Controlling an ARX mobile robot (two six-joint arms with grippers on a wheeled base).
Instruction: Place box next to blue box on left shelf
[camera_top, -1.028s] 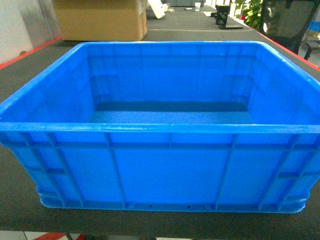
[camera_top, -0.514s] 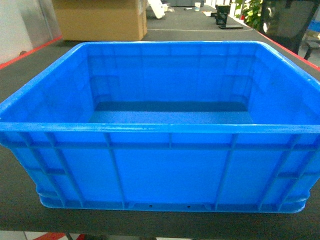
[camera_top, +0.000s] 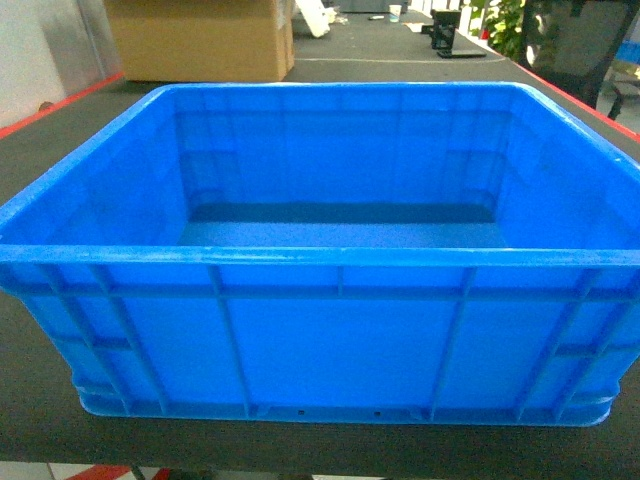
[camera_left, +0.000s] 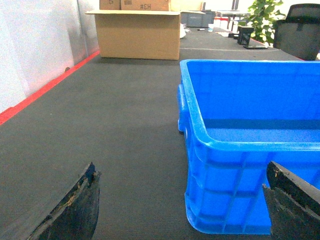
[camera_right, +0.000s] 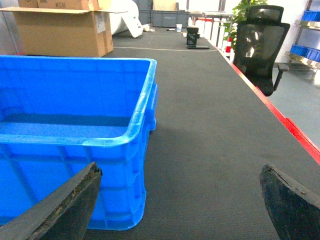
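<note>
Your left gripper (camera_left: 180, 210) is spread wide, holding nothing; its right finger (camera_left: 292, 205) sits in front of the box's (camera_top: 330, 340) near left corner, the left finger over bare table (camera_left: 110, 130). Your right gripper (camera_right: 180, 207) is likewise wide open and empty, its left finger (camera_right: 60, 210) in front of the box's near right corner. The box sits upright on the dark table, empty, close to you. A cardboard carton (camera_left: 137, 32) stands well behind it; an office chair (camera_right: 257, 47) beyond the table's right edge.
</note>
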